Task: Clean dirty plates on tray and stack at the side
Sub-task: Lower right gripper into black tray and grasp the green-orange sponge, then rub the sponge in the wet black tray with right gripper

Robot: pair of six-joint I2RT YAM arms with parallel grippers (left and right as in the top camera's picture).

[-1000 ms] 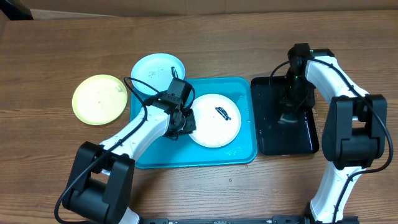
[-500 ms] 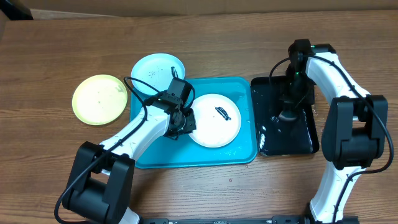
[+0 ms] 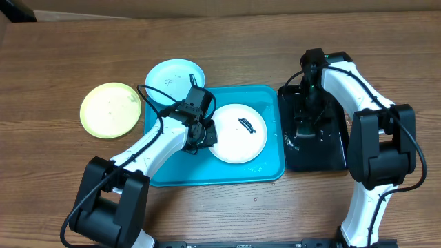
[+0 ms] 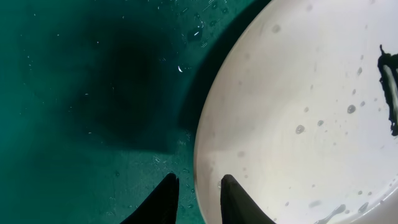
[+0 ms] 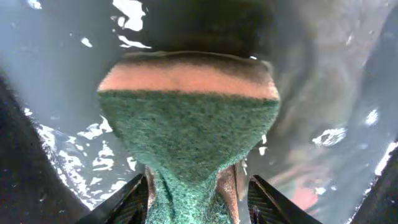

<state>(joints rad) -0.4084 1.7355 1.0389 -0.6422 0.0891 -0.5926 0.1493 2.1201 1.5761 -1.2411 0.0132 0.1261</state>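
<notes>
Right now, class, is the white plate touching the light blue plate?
Apart. The overhead view shows the white plate lying inside the turquoise tray, the light blue plate up-left of it, with bare tray floor between them.

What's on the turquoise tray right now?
A white plate with a dark smear lies on the turquoise tray; the left hand straddles its rim. The tray floor beneath the plate is hidden.

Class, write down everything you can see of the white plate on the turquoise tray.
The white plate is small, round and plastic-looking, and lies flat, face up in the tray. A dark smear marks it toward the upper right as seen from overhead, and droplets speckle the surface. The left hand straddles its left rim.
</notes>
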